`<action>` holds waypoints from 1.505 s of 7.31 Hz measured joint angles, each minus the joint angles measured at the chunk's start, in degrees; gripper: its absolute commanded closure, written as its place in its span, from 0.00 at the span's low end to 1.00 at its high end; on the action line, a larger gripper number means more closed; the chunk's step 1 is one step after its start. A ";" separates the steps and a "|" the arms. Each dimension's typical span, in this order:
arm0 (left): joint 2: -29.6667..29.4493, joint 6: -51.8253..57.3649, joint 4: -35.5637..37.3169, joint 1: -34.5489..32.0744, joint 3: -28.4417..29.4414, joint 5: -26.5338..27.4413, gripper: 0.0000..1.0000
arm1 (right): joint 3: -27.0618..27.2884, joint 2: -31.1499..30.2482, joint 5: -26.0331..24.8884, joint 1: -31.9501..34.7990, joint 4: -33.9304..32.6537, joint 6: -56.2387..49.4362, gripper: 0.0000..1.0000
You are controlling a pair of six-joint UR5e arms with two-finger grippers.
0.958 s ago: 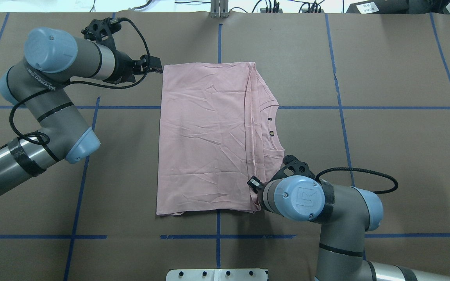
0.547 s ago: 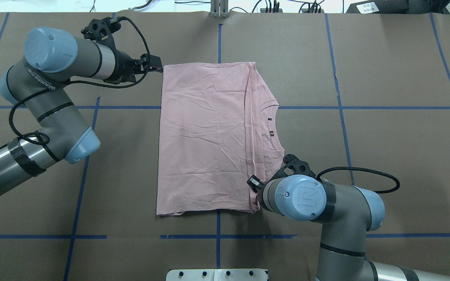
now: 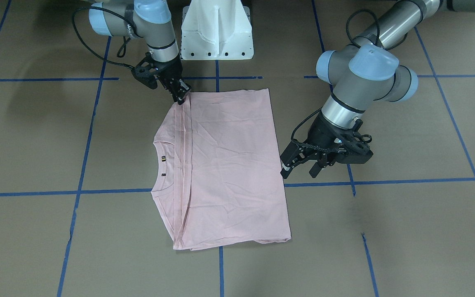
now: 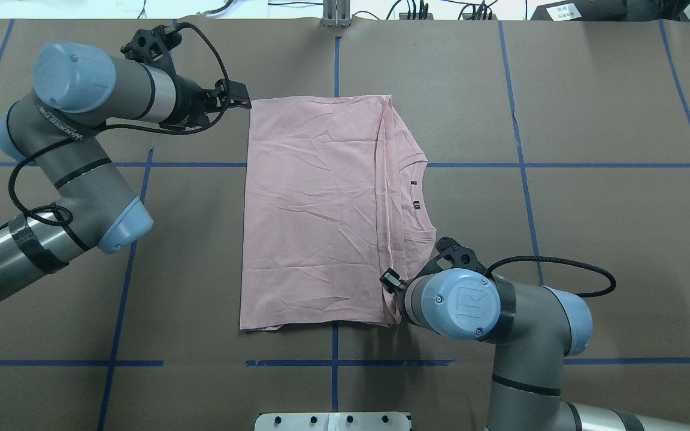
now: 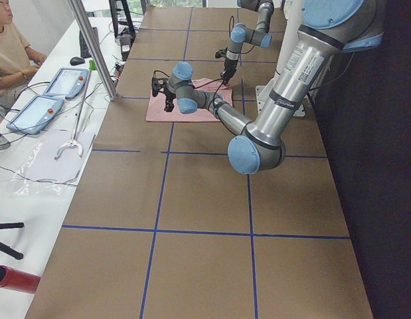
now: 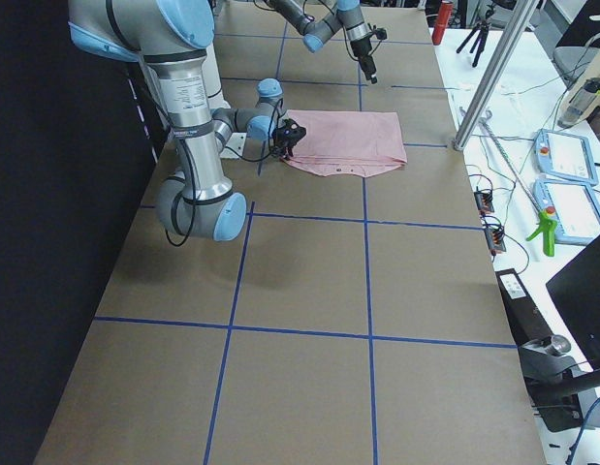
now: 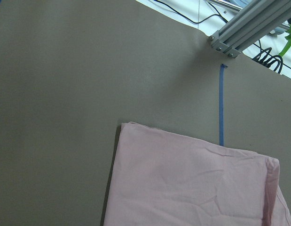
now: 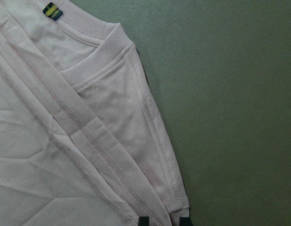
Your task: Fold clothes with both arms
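Observation:
The pale pink T-shirt [image 4: 315, 209] lies folded into a rectangle, plain side up. Its collar and neck label [image 4: 417, 205] show on its right side. It also shows in the front view [image 3: 229, 165]. My left gripper [image 3: 299, 172] is open and empty, just off the shirt's far left corner, and shows in the overhead view [image 4: 238, 99]. The left wrist view shows that corner [image 7: 131, 129] and no fingers. My right gripper [image 3: 182, 97] is at the near collar-side corner. In the right wrist view its fingertips [image 8: 143, 220] straddle the layered corner hem [image 8: 176, 202] and are slightly apart.
The brown table cover [image 4: 590, 239] has blue tape lines [image 4: 521, 167]. The white pedestal base [image 3: 217, 33] stands at the robot's edge. An aluminium post [image 7: 248, 23] and cables stand beyond the far edge. An operator [image 5: 6, 46] and tablets [image 5: 66, 83] are at a side table.
My left gripper has stayed just off the shirt's far left corner. My right gripper has opened slightly. The shirt has not moved.

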 measured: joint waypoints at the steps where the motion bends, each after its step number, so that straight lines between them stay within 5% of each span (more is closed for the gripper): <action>1: -0.03 -0.04 0.04 0.03 0.00 0.71 0.00 | -0.20 0.05 -0.01 -0.11 0.01 -0.03 0.46; 11: -0.07 -1.19 0.23 0.06 -0.01 1.38 0.00 | -1.24 0.07 0.07 -1.25 -0.17 0.28 0.52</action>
